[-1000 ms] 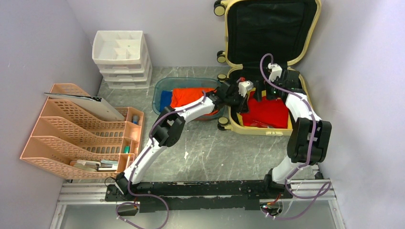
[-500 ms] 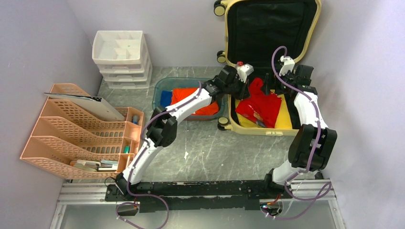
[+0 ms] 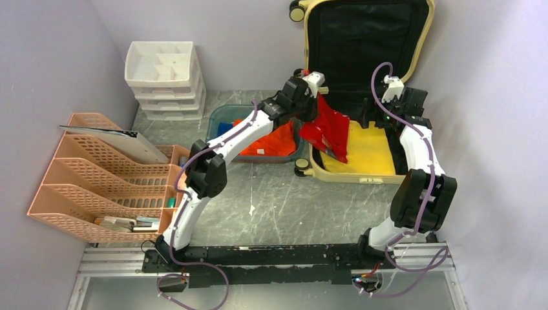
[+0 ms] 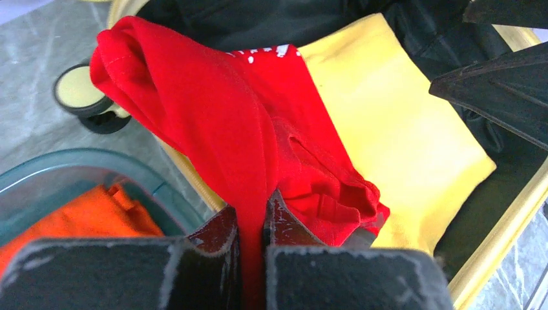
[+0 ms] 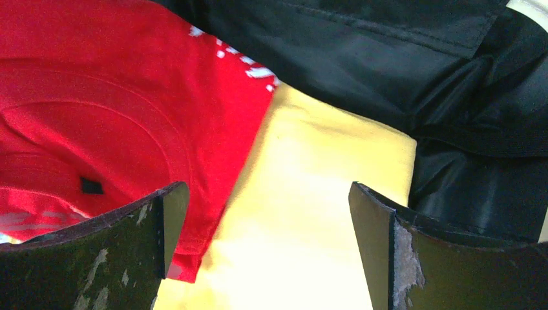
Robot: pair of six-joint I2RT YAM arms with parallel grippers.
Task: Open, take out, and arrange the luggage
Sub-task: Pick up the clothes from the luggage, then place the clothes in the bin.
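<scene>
Near edge: both arm bases are sitting on the black rail [image 3: 258, 257]. The table [image 3: 284, 200] is showing grey stone with white veins. Pale lilac walls are closing it in on the left, back and right. A peach file rack [image 3: 97, 174] is sitting on the left with papers in it; no label is readable.

Mid: a teal tray [image 3: 216, 123] is holding an orange cloth [image 3: 274, 141], just beside the suitcase [image 3: 352, 177]. The left gripper [image 4: 251, 216] is pinching a fold of the red shirt [image 4: 213, 123], jaws almost together. The shirt is hanging from it over the suitcase's left rim, its lower end draping onto the yellow shirt [image 5: 310, 239]. White print on the red fabric is showing, too crumpled to read.

The right gripper [image 5: 268, 200] is hovering above the yellow shirt with its fingers spread wide, gripping nothing. The red shirt's edge is lying under its left finger.

The suitcase is sitting open at the table's back right. Its base is lying flat with the yellow shirt inside, and its lid is standing up against the back wall. The black lining [image 5: 388, 58] is showing, and a wheel [image 4: 77, 90] is resting on the stone.

Far left corner: a white drawer unit [image 3: 165, 77] is standing against the wall.
</scene>
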